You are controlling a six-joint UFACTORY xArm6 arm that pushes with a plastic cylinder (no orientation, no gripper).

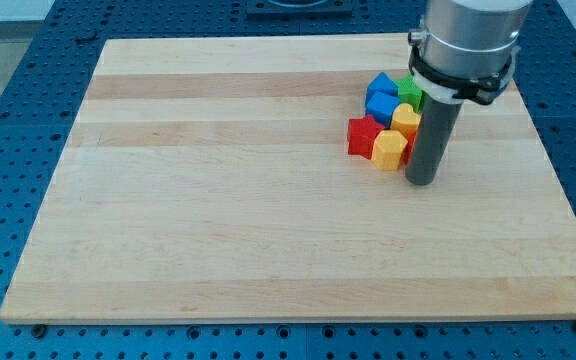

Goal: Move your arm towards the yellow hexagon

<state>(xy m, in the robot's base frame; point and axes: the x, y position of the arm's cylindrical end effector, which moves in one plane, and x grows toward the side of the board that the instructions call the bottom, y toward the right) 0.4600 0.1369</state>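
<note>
Several small blocks sit packed in one cluster on the wooden board [268,230], toward the view's upper right. At the cluster's top I see a blue block [381,84], with a second blue block [379,106] just below it, and a green block [410,92] to their right, partly hidden by the arm's grey housing [465,45]. A red block [363,134] forms the cluster's left edge. A yellow block [405,120] sits above the yellow hexagon [389,148], touching it; another sliver of red shows between them and the rod.

My tip [423,181] rests on the board just to the view's right of the yellow hexagon and slightly lower, nearly touching the cluster. It carries and grips nothing, being a plain rod. Around the board lies a blue perforated table [28,120].
</note>
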